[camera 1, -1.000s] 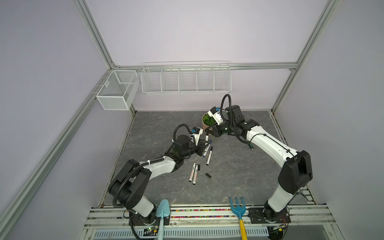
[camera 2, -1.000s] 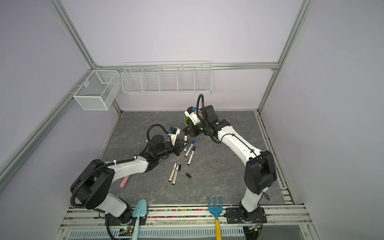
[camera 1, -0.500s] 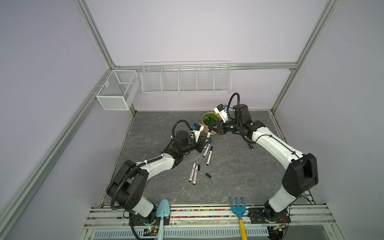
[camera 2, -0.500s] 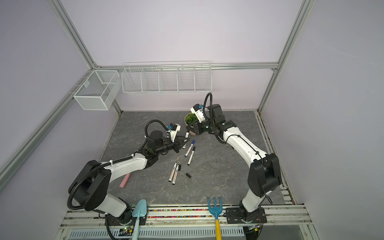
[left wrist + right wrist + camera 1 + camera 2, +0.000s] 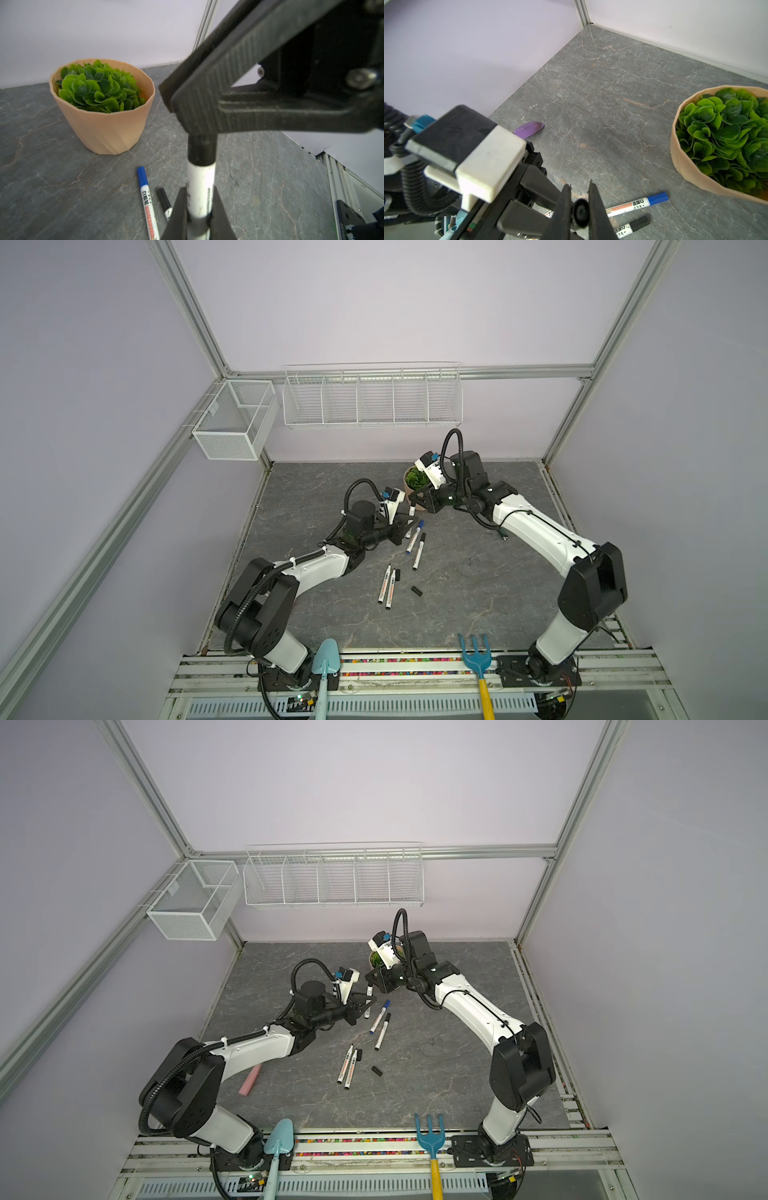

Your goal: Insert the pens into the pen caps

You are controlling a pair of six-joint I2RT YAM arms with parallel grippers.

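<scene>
My left gripper (image 5: 199, 189) is shut on the white barrel of a pen (image 5: 200, 178) and holds it off the table. A black pen cap (image 5: 201, 147) sits on that pen's far end. My right gripper (image 5: 579, 185) is shut on this cap (image 5: 580, 212), seen end-on. In both top views the two grippers (image 5: 405, 526) (image 5: 417, 499) meet at mid table. A blue-capped pen (image 5: 414, 537) and a black-capped pen (image 5: 419, 551) lie beside them. Two more pens (image 5: 382, 585) (image 5: 390, 591) and two loose black caps (image 5: 397, 575) (image 5: 417, 591) lie nearer the front.
A tan pot with a green plant (image 5: 415, 481) stands just behind the grippers. A pink object (image 5: 251, 1079) lies by the left arm and a purple piece (image 5: 529, 129) behind it. A blue trowel (image 5: 326, 659) and a rake (image 5: 476, 655) lie on the front rail. Wire baskets (image 5: 370, 398) hang on the back wall.
The right gripper swung away to the right, then came back left and lower onto the end of the pen in the left gripper. The left gripper shifted only slightly.
</scene>
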